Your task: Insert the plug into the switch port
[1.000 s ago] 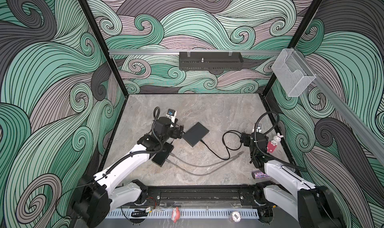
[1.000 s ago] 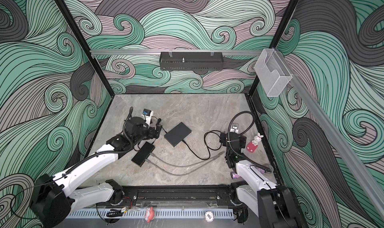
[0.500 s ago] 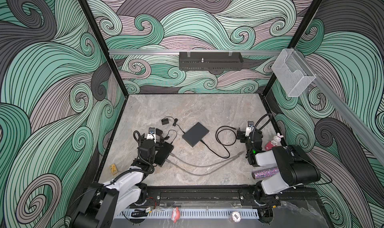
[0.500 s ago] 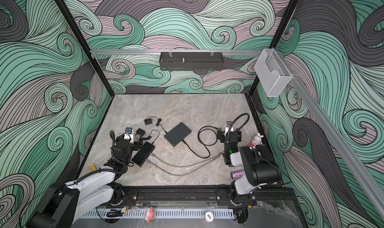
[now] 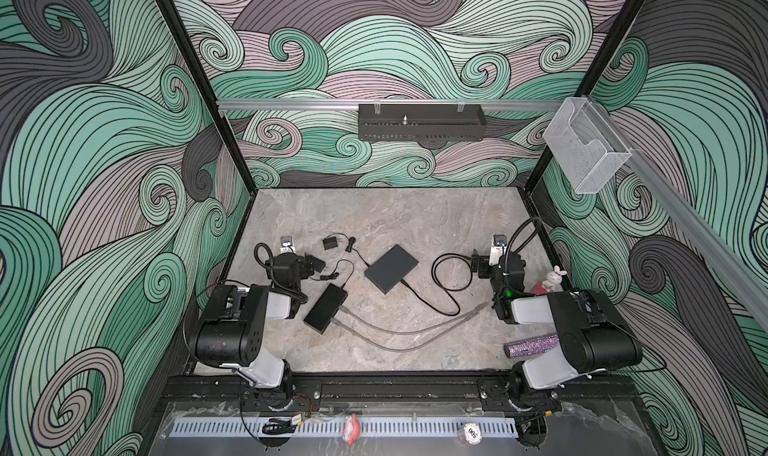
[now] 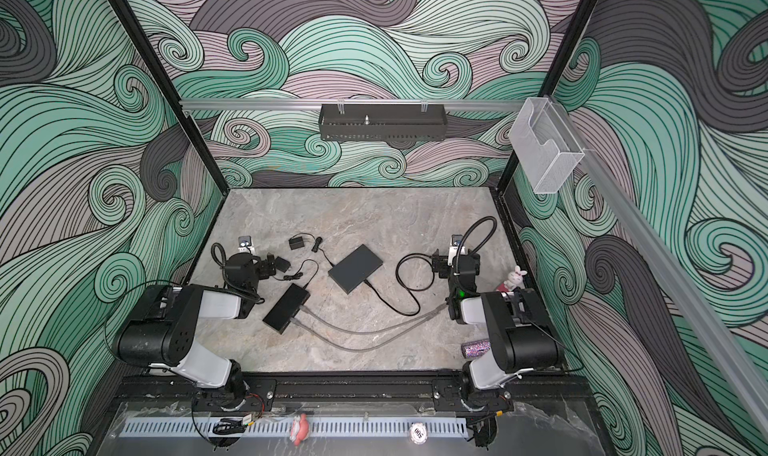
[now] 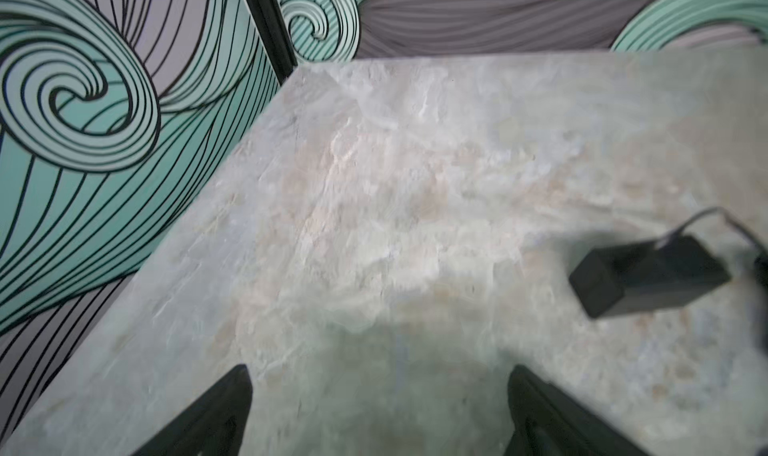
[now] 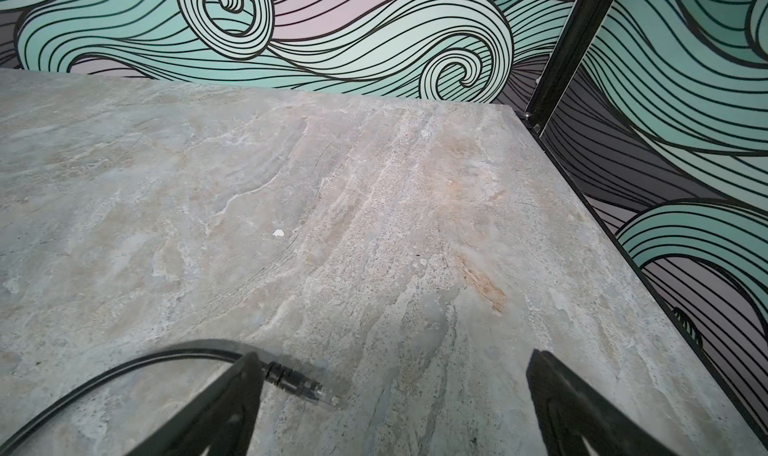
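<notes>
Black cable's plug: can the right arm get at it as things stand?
Probably yes. The plug lies loose on the table just ahead of the open right gripper, close to one jaw, with nothing on top of it.

Walls (image 5: 415,38) on the left, far and right sides carry a printed pattern of swirling waves in teal, mauve and dark grey, outlined in black. Black corner posts (image 5: 195,75) rise at the far corners. A silver rail (image 5: 291,103) crosses the far wall with a black perforated tray (image 5: 419,123) hung on it (slots along its front); a white wire-mesh bin (image 5: 584,154) hangs on the right. The tabletop (image 5: 386,217) is grey marbled stone, evenly lit
</notes>
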Robot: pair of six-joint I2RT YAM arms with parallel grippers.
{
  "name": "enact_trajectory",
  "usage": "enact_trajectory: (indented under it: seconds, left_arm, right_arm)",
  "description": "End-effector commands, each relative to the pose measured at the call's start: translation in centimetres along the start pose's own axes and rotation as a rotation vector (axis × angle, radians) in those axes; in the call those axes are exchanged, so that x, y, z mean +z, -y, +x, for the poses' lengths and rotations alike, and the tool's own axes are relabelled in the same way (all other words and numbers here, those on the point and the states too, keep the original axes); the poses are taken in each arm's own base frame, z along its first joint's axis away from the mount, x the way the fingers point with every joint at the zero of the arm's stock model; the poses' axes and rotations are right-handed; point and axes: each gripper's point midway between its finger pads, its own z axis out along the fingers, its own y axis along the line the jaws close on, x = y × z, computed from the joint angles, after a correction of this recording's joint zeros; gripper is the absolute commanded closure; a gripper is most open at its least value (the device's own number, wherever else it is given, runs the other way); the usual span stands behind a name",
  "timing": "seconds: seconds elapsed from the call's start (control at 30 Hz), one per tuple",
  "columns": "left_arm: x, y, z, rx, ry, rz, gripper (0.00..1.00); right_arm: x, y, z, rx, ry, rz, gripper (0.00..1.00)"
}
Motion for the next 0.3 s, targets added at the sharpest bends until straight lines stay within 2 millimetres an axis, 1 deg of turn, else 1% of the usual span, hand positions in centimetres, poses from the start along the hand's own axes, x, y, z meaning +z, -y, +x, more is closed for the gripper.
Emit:
enact_trajectory:
  seconds: [0.0,0.07,0.17,0.27]
  left_arm:
    - [0.31,0.36,-0.94,-0.049,0.014,0.050,0.01]
    - [0.23,0.30,-0.61,-0.065,-0.071,0.049,0.01]
    - [0.28,0.34,-0.69,-0.063,-0.069,0.051,0.01]
    - [0.31,0.37,-0.66,-0.062,-0.068,0.051,0.01]
  right_arm:
    - [0.63,-0.06,-0.80,0.022,-0.001,-0.026,0.01]
    - [1.05,-0.11,-0.58,0.044,-0.032,-0.075,0.00]
    - [0.88,-0.01,-0.69,0.048,-0.019,-0.078,0.00]
    - [0.74,0.60,-0.70,0.055,-0.010,-0.033,0.00]
